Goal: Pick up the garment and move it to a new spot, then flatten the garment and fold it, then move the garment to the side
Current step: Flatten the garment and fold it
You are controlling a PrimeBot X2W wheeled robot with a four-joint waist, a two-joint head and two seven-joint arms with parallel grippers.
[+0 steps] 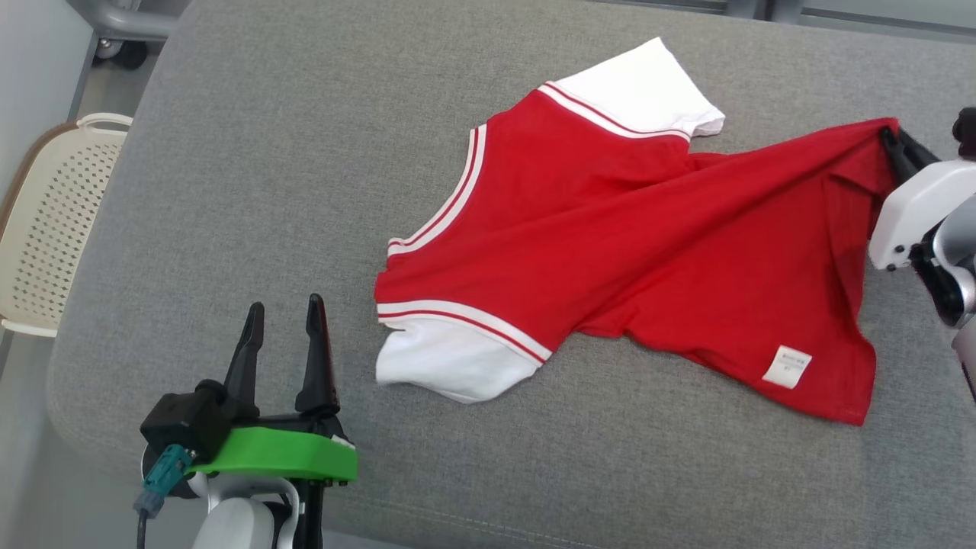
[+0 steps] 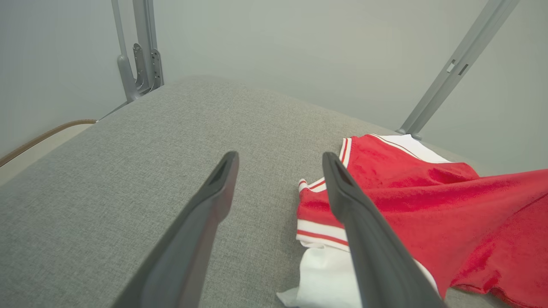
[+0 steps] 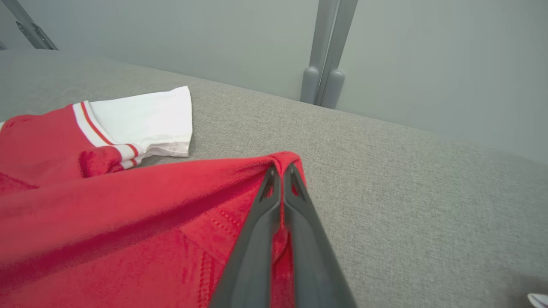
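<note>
We find the garment (image 1: 610, 252), a red jersey with white sleeves, lying on the grey padded surface (image 1: 267, 191). It is spread from the centre of the head view toward 3 o'clock. Its collar (image 1: 442, 206) faces 9 o'clock. One white sleeve (image 1: 450, 366) lies at 7 o'clock of the body, the other at 12 o'clock. A white label (image 1: 787, 366) shows near the hem at 4 o'clock.

The right gripper (image 1: 888, 141), at 3 o'clock, has its jaws together, clamped on the garment at a hem corner (image 1: 862, 141). The cloth runs in a ridge toward that corner and appears lifted there.

The left gripper (image 1: 282, 328), at 7 o'clock, holds its jaws apart and empty, near the lower sleeve but not touching it.

We judge the fabric light, thin and limp. It will drape, crease and trail if raised by one corner. We recommend a second hold on the opposite hem corner or a shoulder seam.
</note>
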